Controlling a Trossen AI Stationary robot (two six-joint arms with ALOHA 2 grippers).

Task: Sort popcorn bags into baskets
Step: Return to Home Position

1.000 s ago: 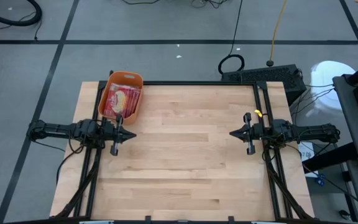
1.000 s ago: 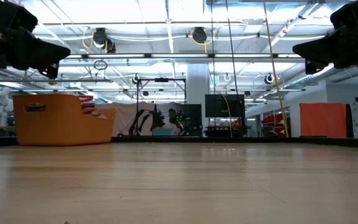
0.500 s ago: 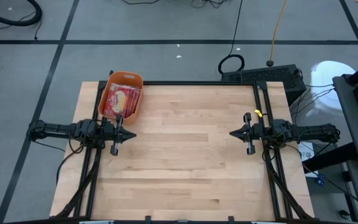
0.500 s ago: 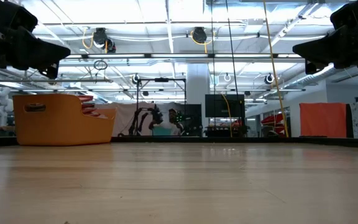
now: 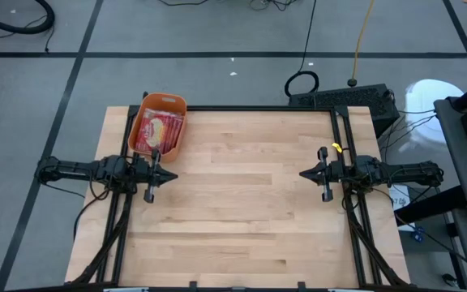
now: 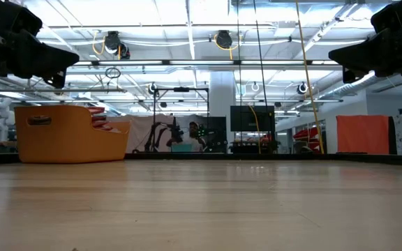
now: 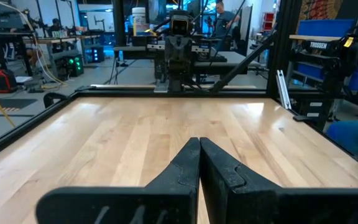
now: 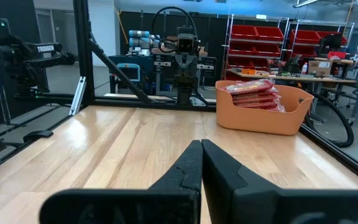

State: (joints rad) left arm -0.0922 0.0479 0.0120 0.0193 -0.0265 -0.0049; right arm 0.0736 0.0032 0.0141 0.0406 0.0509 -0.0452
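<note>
The job looks done. The popcorn bags (image 5: 159,131) all lie in the orange basket (image 5: 164,98), which sits at the far left corner of the table (image 5: 250,219). No bags lie on the wood.

The left gripper (image 5: 173,175) hangs over the left side of the table, just near the basket. Its two fingers are pressed tight together with nothing between them. The right gripper (image 5: 303,173) hangs over the right side, well away from the basket, pinched closed and empty too.

Not much could go wrong now. The basket sits close to the table's edge and the left arm is near it, so a swing toward the far side could bump it.

The high view shows where the basket sits and that the wood is bare. The right wrist view shows the bags piled up past the rim. The left wrist view does not show the basket at all. The low view shows both grippers up off the table.
</note>
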